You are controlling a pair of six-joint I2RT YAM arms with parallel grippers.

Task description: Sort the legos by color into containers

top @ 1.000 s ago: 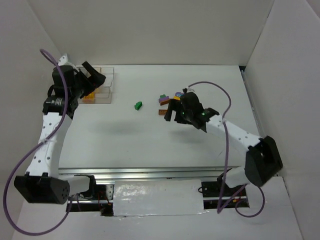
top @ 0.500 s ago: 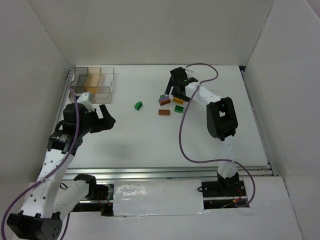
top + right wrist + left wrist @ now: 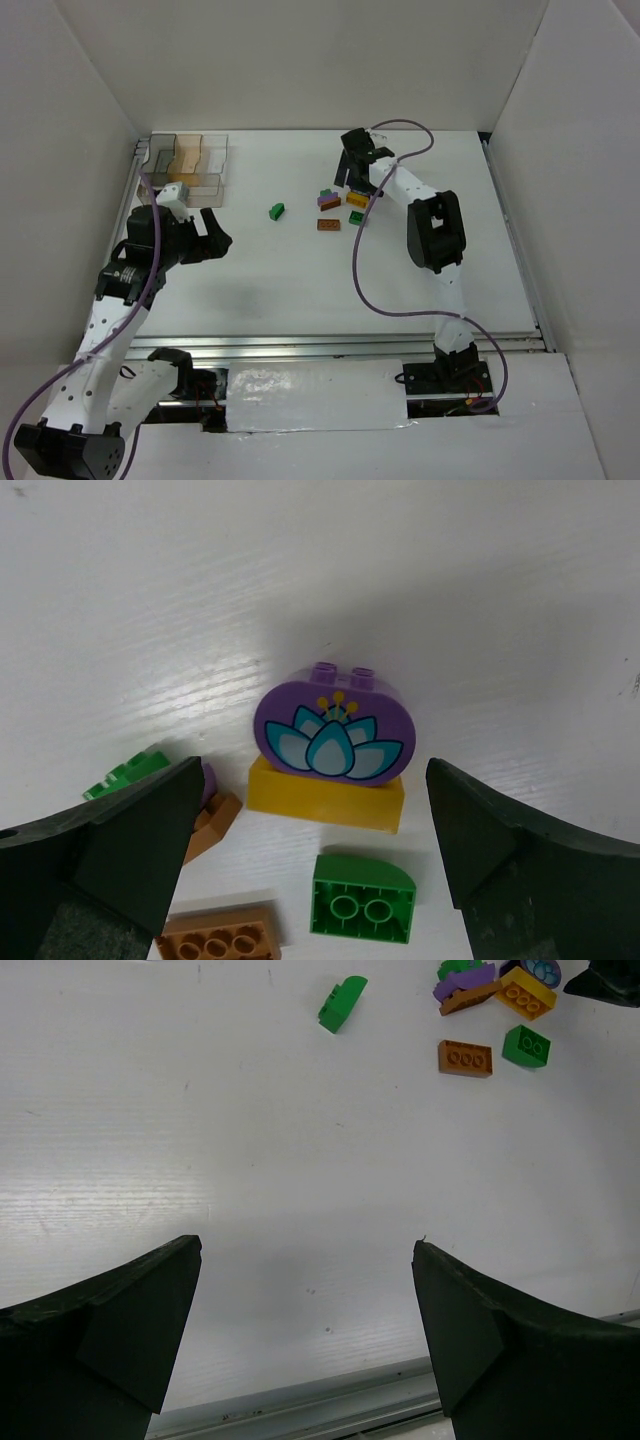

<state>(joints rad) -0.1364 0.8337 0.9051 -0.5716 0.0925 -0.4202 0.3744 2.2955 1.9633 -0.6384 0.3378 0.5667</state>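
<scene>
— So, which brick first?
— The purple flower brick (image 3: 332,732), touching a yellow brick (image 3: 325,798). My right gripper (image 3: 310,772) hovers over it, wide open and empty. I'd straddle the purple alone (a green brick (image 3: 362,912) crowds it). The organizer tray (image 3: 212,150) sits far left; my left gripper (image 3: 305,1250) is open and empty too.

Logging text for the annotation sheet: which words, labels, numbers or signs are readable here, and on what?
No words or numbers can be read.
Only sign: a teal lotus flower printed on the round-topped purple plastic brick, no lettering.
Any moulded marks on the green plastic brick are too small to read.
</scene>
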